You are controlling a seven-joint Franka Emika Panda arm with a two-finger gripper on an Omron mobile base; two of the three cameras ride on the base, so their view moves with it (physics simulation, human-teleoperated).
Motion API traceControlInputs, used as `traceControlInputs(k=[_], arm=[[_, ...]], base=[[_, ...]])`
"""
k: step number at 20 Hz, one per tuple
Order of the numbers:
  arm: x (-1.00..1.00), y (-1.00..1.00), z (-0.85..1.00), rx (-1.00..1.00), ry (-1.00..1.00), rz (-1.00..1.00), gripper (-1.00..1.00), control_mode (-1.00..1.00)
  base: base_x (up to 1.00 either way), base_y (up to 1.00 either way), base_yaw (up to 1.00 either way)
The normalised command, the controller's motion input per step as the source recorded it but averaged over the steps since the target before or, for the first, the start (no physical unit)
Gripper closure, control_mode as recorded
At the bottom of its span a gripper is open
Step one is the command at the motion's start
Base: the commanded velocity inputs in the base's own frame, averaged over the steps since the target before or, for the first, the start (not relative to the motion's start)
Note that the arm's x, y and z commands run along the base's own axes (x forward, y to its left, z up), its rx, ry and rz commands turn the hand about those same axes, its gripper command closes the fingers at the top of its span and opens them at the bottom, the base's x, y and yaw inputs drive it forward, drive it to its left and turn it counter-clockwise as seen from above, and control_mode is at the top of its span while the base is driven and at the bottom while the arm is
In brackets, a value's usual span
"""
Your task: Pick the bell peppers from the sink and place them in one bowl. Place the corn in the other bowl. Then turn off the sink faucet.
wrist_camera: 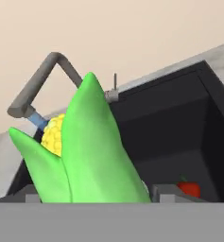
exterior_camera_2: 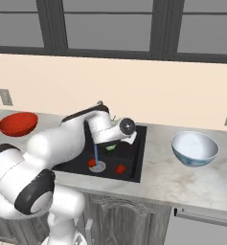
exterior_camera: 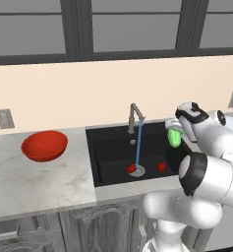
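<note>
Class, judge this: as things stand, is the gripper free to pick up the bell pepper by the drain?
Probably not yet: the gripper is shut on the corn. The bell pepper lies uncovered in the sink.

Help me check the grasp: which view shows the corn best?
The hand view: the corn looms large, green husk and yellow kernels plain, held in the gripper. In the left base view it is a small green piece above the sink; in the right base view, just a green sliver beneath the hand.
</note>
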Motion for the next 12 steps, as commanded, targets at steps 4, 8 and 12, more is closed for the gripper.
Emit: traceControlInputs(k=[4, 8, 12], arm=[[-0.65, -0.19, 0.95, 0.16, -0.03, 0.00, 1.00, -1.00], [-0.65, 0.31, 0.78, -0.17, -0.08, 0.01, 1.00, -1.00], [-0.71, 0.61, 0.55, -0.27, 0.00, 0.04, 1.00, -1.00]], base=[[0.00, 0.00, 0.00], [0.00, 0.00, 0.00], [0.00, 0.00, 0.00]])
